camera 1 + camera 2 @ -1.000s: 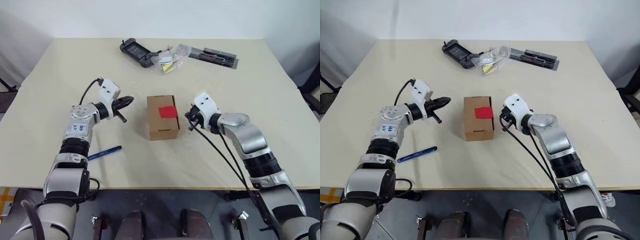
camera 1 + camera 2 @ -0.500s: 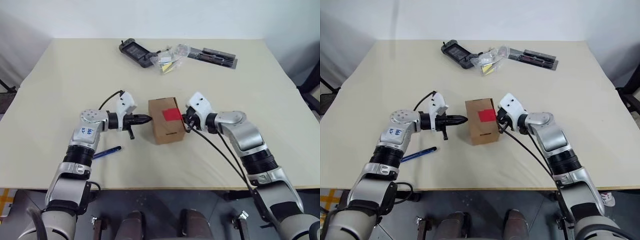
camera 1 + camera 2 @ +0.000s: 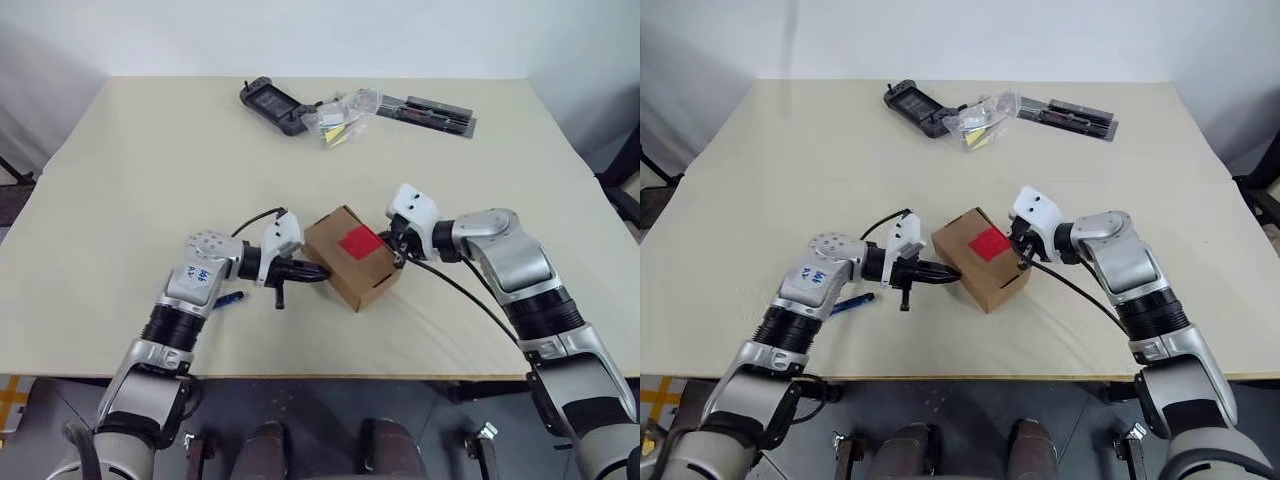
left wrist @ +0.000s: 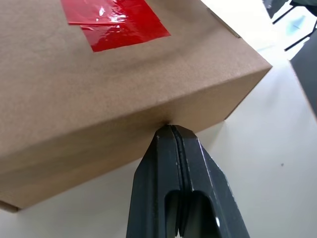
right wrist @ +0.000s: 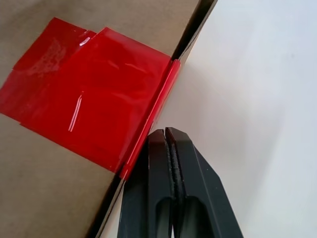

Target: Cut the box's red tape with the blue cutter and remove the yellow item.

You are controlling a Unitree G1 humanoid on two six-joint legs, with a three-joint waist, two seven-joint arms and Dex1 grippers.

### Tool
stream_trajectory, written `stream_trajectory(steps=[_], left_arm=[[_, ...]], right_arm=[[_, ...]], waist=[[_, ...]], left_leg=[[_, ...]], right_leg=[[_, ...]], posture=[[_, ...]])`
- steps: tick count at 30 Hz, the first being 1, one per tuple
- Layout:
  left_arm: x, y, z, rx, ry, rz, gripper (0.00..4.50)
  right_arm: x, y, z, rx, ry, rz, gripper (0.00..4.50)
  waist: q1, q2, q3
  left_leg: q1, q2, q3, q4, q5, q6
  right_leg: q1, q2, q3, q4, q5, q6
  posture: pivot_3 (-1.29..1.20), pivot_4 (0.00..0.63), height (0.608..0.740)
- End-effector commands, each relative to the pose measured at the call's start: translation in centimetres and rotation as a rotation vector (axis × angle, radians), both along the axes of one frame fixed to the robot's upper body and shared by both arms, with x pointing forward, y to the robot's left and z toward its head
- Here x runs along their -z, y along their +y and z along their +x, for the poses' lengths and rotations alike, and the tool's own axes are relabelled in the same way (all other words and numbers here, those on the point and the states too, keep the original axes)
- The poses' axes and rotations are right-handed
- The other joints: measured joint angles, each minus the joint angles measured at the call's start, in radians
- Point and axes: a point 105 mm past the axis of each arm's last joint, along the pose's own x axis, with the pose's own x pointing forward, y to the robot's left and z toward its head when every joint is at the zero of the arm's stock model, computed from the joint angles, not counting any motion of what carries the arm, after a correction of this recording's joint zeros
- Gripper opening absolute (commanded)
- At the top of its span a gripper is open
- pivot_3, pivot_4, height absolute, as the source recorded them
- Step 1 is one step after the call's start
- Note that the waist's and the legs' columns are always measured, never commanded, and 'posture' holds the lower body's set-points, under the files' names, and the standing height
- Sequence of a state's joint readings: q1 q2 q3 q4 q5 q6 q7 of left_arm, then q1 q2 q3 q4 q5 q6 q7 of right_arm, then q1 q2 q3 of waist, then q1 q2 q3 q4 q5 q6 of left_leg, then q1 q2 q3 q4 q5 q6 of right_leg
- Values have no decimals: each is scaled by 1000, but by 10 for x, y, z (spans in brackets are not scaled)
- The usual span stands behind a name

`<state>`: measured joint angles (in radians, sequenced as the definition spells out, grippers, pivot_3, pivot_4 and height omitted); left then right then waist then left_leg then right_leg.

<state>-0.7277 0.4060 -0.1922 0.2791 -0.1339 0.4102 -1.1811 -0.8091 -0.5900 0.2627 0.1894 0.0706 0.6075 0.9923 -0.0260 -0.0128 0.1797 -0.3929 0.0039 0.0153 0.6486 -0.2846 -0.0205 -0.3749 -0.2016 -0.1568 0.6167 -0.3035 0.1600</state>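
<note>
Head views: the box [image 3: 352, 257] sits skewed at the middle of the counter [image 3: 120, 180], red tape [image 3: 359, 241] on top. The left end effector [image 3: 318, 273] and right end effector [image 3: 398, 250] bracket it on opposite sides. The blue cutter [image 3: 230, 299] lies beside the left forearm.

Left wrist view: fingers [image 4: 168, 163] fully closed, empty, tip touching the box's side wall.

Right wrist view: fingers [image 5: 163, 163] fully closed, empty, tip at the taped edge.

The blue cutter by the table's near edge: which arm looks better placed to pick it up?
Probably the left. The blue cutter lies just beside the left arm, near the left gripper, which is shut against the box. The right gripper is across the box.
</note>
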Motion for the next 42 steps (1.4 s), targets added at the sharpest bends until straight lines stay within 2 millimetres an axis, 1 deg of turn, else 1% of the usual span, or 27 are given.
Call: stream_trajectory(steps=[1,5,6,11,13,16,18,20,21,22,23,24,25,26,27,29,30,32,34,35,36,37,42], left_arm=[[-14,-14,-9,59,-38,-47,0],[-13,-13,-10,55,-38,-46,0],[-14,-8,-8,32,-49,-42,0],[-22,16,7,-75,-96,-33,0],[-25,20,9,-95,-108,-38,0],[-42,40,19,-198,-162,-73,0],[-51,51,26,-262,-194,-90,0],[-61,72,34,-368,-214,-104,390],[-65,82,36,-409,-216,-108,553],[-68,88,37,-434,-216,-112,840],[-68,95,37,-455,-215,-112,1189],[-66,106,36,-482,-220,-103,1528],[-65,114,35,-499,-226,-96,1784],[-61,128,31,-528,-229,-66,2080],[-62,143,24,-551,-249,-72,2411],[-61,161,11,-573,-268,-87,2974],[-57,167,3,-564,-264,-76,3268],[-51,174,-12,-544,-251,-67,3815],[-48,179,-22,-532,-248,-77,4426],[-47,181,-26,-532,-240,-82,4500],[-45,185,-33,-523,-225,-78,4500],[-43,190,-39,-522,-215,-74,4500],[-39,206,-60,-513,-195,-68,4500]], right_arm=[[-6,10,-9,-83,-29,-3,60],[-4,2,-8,-54,-44,-25,60],[-3,-10,-1,8,-67,-37,60],[-7,-53,17,214,-153,-51,60],[-8,-60,19,246,-170,-47,60],[-18,-87,25,374,-218,-15,60],[-23,-97,25,418,-242,12,60],[-26,-108,21,478,-236,72,0],[-24,-111,17,480,-204,91,0],[-23,-112,13,478,-181,102,0],[-21,-109,9,448,-162,98,177],[-18,-108,3,416,-139,88,399],[-17,-107,-1,397,-125,80,597],[-19,-108,-3,397,-119,90,890],[-24,-108,-5,392,-118,118,1255],[-30,-105,-10,367,-116,163,1886],[-33,-101,-12,343,-115,185,2258],[-40,-93,-18,285,-135,235,2853],[-50,-90,-22,236,-184,295,3519],[-53,-90,-24,215,-195,324,3888],[-53,-89,-29,180,-198,336,4134],[-53,-89,-34,148,-201,342,4470],[-45,-93,-54,30,-191,319,4470]], waist=[[0,0,0],[0,0,0],[0,0,0],[0,0,0],[0,0,0],[0,0,0],[0,0,0],[0,0,0],[0,0,0],[0,0,0],[0,0,0],[0,0,0],[-1,0,0],[-4,0,0],[-8,1,0],[-12,2,1],[-11,2,1],[-5,2,1],[3,2,1],[11,2,1],[19,2,1],[23,2,1],[26,2,1]], left_leg=[[0,0,0,0,0,0],[0,0,0,0,0,0],[0,0,0,0,0,0],[0,0,0,0,0,0],[0,0,0,0,0,0],[0,0,0,0,0,0],[0,0,0,0,0,0],[0,0,0,0,0,0],[0,0,0,0,0,0],[0,0,0,0,0,0],[0,0,0,-1,0,0],[0,0,0,-1,0,0],[0,0,0,-1,0,0],[0,0,0,-1,0,0],[1,0,1,-2,0,0],[2,1,3,-3,0,0],[2,2,3,-3,0,0],[2,3,3,-2,-1,-1],[2,3,3,-1,-1,-1],[2,2,3,-1,-1,0],[2,2,2,0,-1,0],[2,2,3,0,-1,0],[2,2,4,0,-2,1]], right_leg=[[0,0,0,0,0,0],[0,0,0,0,0,0],[0,0,0,0,0,0],[0,0,0,0,0,0],[0,0,0,0,0,0],[0,0,0,-1,0,0],[0,0,0,0,0,0],[0,0,0,-1,0,0],[0,0,0,-1,0,0],[0,0,0,-1,0,0],[0,0,0,-1,0,0],[0,0,0,-1,0,0],[0,0,0,-1,0,0],[0,0,0,-1,0,0],[0,0,0,-1,0,0],[0,0,2,-1,0,0],[0,1,1,-1,0,0],[0,1,1,-1,0,0],[0,1,1,-1,0,0],[1,1,1,-2,0,0],[2,1,1,-3,0,0],[2,1,1,-5,0,0],[2,1,1,-5,0,0]], posture=[[0,150,740],[0,150,740],[0,150,740],[0,150,740],[0,150,740],[0,150,740],[0,150,740],[0,150,740],[0,150,740],[0,150,740],[0,150,740],[0,150,740],[0,150,740],[0,150,740],[0,150,740],[0,150,740],[0,150,740],[0,150,740],[0,150,740],[0,150,740],[0,150,740],[0,150,740],[0,150,740]])
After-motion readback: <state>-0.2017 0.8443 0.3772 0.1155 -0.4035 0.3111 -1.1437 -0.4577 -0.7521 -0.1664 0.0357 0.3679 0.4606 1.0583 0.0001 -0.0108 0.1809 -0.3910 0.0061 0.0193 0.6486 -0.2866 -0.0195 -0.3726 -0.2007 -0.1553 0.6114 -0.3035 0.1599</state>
